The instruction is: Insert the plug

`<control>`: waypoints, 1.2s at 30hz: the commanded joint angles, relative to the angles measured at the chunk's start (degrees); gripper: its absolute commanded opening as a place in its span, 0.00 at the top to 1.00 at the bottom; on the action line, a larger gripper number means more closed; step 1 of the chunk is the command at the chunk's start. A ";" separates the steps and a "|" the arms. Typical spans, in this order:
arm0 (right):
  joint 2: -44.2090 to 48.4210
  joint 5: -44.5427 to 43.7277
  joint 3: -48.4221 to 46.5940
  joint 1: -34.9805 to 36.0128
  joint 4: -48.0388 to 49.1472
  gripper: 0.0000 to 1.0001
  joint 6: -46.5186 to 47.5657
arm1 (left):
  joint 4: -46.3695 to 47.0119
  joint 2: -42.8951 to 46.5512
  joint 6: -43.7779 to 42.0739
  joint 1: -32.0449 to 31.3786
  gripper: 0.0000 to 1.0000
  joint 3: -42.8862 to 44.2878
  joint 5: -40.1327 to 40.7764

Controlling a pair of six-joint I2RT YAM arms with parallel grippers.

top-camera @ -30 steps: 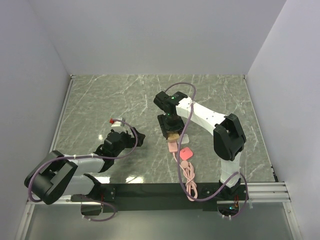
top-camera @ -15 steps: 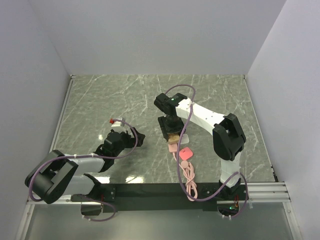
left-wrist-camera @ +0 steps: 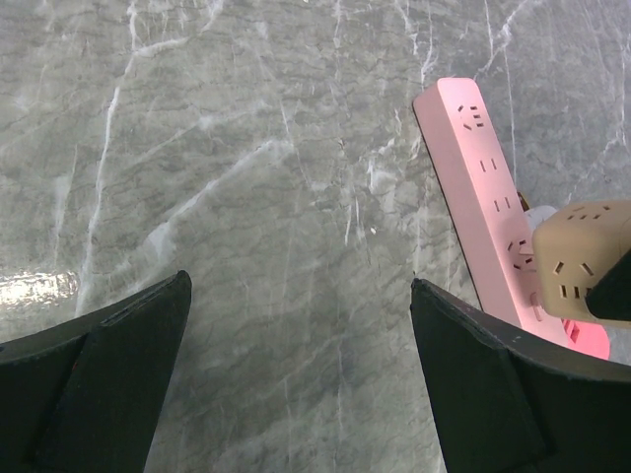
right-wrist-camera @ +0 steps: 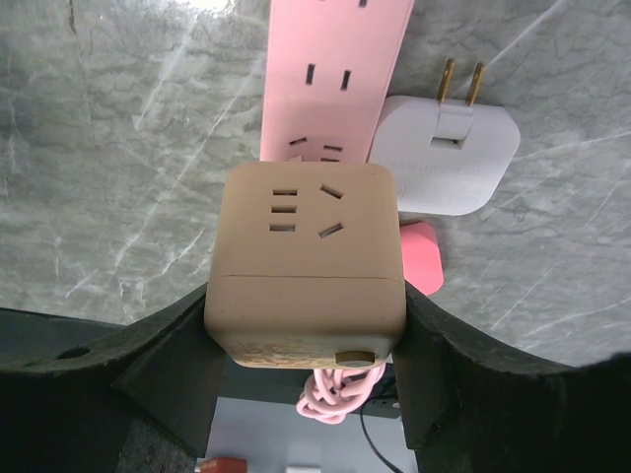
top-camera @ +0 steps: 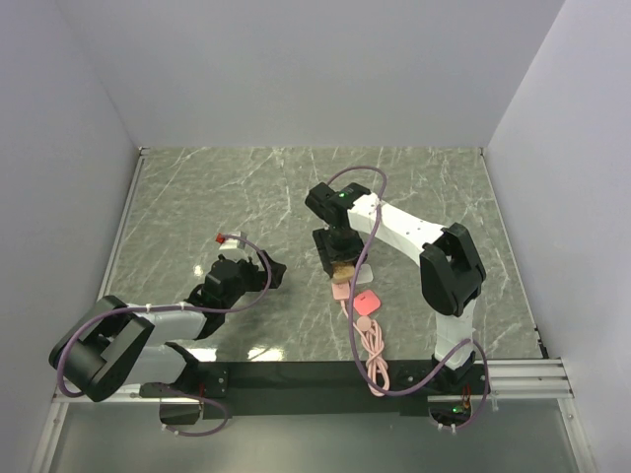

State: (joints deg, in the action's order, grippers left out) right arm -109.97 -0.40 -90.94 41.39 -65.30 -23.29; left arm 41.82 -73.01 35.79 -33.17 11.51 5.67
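Note:
The plug (top-camera: pixel 366 302) is a tan cube. A flat coral-pink square lies on the marble table, just right of the pale-pink power strip (top-camera: pixel 341 289). In the right wrist view only a corner of the square (right-wrist-camera: pixel 422 258) shows, behind the tan cube (right-wrist-camera: pixel 306 251). My right gripper (right-wrist-camera: pixel 306 307) is shut on that tan cube, holding it over the near end of the power strip (right-wrist-camera: pixel 335 69). My left gripper (left-wrist-camera: pixel 299 296) stands wide open over bare marble, left of the power strip (left-wrist-camera: pixel 473 187), with nothing between its fingers. From there the tan cube (left-wrist-camera: pixel 582 261) shows at the right edge.
A white adapter (right-wrist-camera: pixel 449 158) with two brass prongs lies beside the strip, touching the tan cube's far right side. The strip's coiled pink cord (top-camera: pixel 377 360) runs toward the near edge. A small red tag (top-camera: pixel 220 237) lies at mid-left. Walls enclose the table on three sides.

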 commanded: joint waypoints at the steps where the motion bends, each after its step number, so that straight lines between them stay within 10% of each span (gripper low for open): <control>1: 0.11 -0.83 -0.12 -0.69 0.96 1.00 0.61 | 2.65 -0.55 0.07 0.30 0.01 1.68 -1.01; 36: -7.00 3.57 -5.65 -1.04 -2.46 1.00 3.60 | 2.82 -0.55 0.07 0.56 0.01 1.59 -1.63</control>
State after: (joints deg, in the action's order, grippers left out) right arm -113.60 1.43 -95.09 40.60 -68.40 -21.30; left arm 42.22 -73.78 35.77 -32.95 11.60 5.17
